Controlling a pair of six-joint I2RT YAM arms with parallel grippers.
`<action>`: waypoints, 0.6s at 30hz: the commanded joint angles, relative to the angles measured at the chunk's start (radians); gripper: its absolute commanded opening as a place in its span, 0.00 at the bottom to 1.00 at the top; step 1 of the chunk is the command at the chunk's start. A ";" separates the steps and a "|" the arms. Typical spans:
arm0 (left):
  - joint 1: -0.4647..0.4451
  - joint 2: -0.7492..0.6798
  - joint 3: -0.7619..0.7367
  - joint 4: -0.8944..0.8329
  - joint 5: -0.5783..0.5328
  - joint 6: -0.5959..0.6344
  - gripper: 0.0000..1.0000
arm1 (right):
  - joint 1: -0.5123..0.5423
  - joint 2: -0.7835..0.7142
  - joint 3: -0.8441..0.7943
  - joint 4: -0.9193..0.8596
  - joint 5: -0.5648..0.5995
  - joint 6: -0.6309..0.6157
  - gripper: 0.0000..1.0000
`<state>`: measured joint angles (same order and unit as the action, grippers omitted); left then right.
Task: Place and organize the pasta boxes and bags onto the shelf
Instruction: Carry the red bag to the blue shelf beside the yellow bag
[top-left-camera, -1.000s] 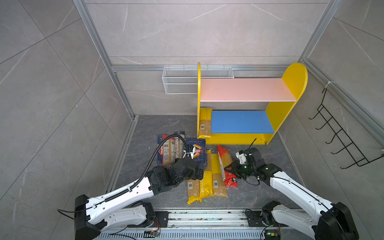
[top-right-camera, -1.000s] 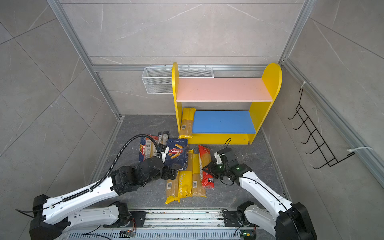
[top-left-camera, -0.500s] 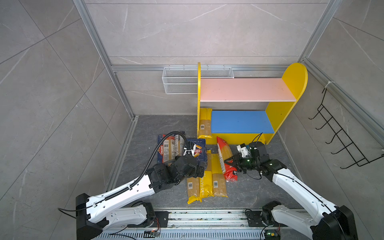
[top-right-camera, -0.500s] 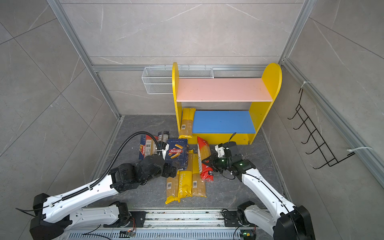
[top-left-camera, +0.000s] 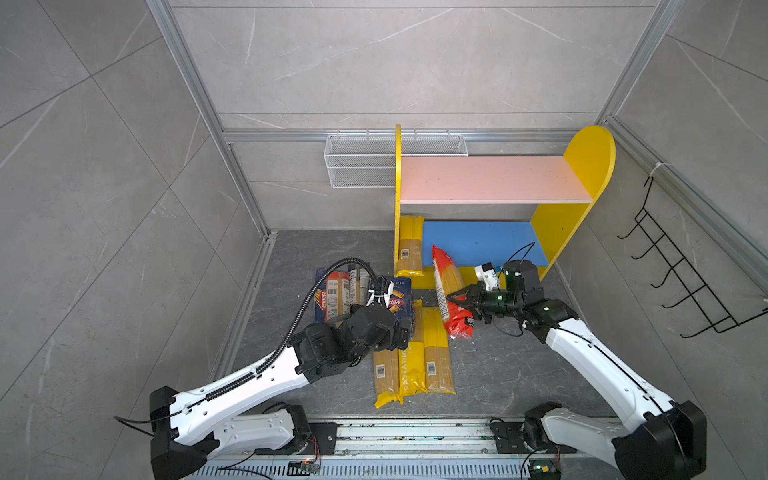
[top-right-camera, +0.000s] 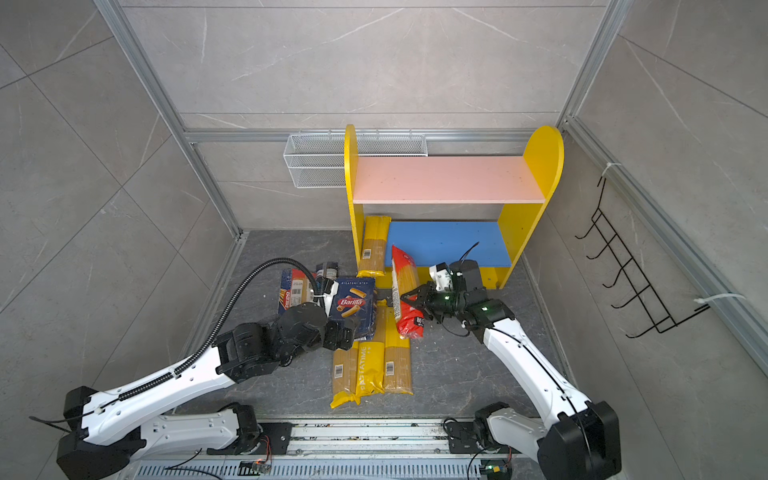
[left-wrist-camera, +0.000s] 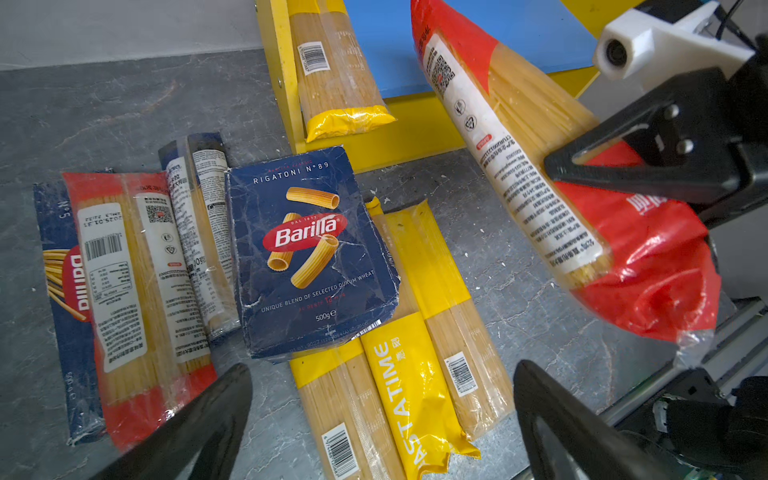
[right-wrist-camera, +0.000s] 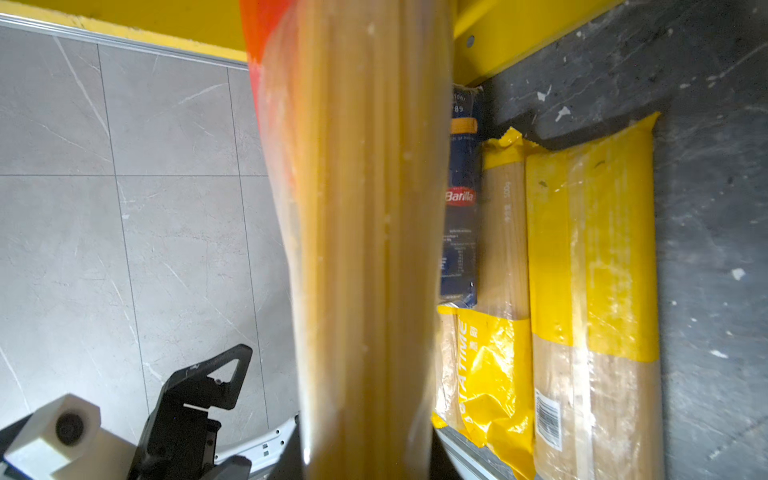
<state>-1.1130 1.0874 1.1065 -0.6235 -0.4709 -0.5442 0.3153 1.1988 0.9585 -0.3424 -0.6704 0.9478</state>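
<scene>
Grey floor (top-left-camera: 332, 257) — red-and-clear spaghetti bag (top-left-camera: 446, 282), tilted, tight between right fingers (left-wrist-camera: 665, 183); left fingers (left-wrist-camera: 199, 424) wide.

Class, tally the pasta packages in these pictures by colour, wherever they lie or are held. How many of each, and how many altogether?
Yellow bags: 4
Red-and-clear bags: 2
Dark bag: 1
Blue boxes: 2
Total: 9

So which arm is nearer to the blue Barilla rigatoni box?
Left. The left fingers hover open just before the rigatoni box; the right fingers, shut on a red bag, are farther, off to its right in both top views.
</scene>
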 joint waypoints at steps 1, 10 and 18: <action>-0.005 0.005 0.054 0.001 -0.047 0.067 1.00 | -0.015 0.064 0.115 0.146 -0.033 -0.049 0.11; 0.119 0.088 0.079 0.013 0.105 0.097 1.00 | -0.059 0.309 0.353 0.147 0.072 -0.171 0.12; 0.231 0.143 0.031 0.098 0.233 0.110 1.00 | -0.109 0.538 0.556 0.150 0.080 -0.203 0.12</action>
<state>-0.9009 1.2190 1.1358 -0.5812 -0.3050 -0.4671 0.2184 1.7031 1.4155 -0.3138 -0.5781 0.8047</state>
